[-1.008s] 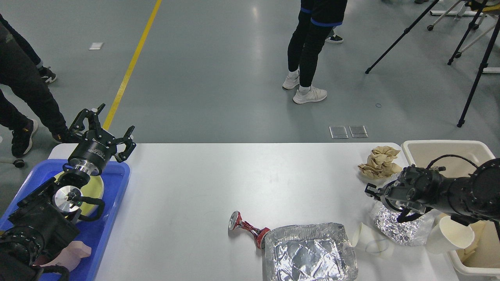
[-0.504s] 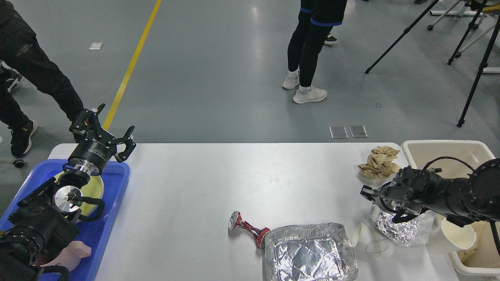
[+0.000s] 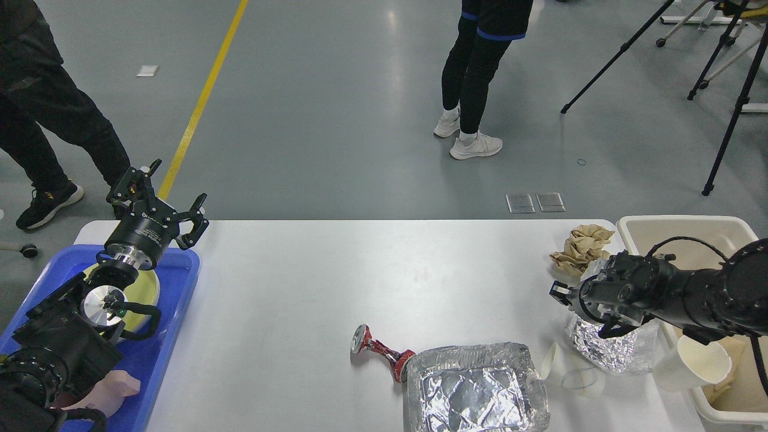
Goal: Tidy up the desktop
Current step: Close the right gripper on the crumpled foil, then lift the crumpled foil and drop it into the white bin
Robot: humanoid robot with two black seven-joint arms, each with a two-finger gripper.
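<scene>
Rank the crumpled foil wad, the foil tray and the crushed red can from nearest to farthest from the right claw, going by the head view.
From the right claw:
1. Crumpled foil wad, just below the claw, at the desktop's right end.
2. Foil tray, nearer the front edge, left of the wad.
3. Crushed red can, farthest left, just beside the tray's left corner.

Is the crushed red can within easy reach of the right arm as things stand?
Probably yes: the crushed red can lies on bare desktop, approach unobstructed; the foil tray touches its near end.
</scene>
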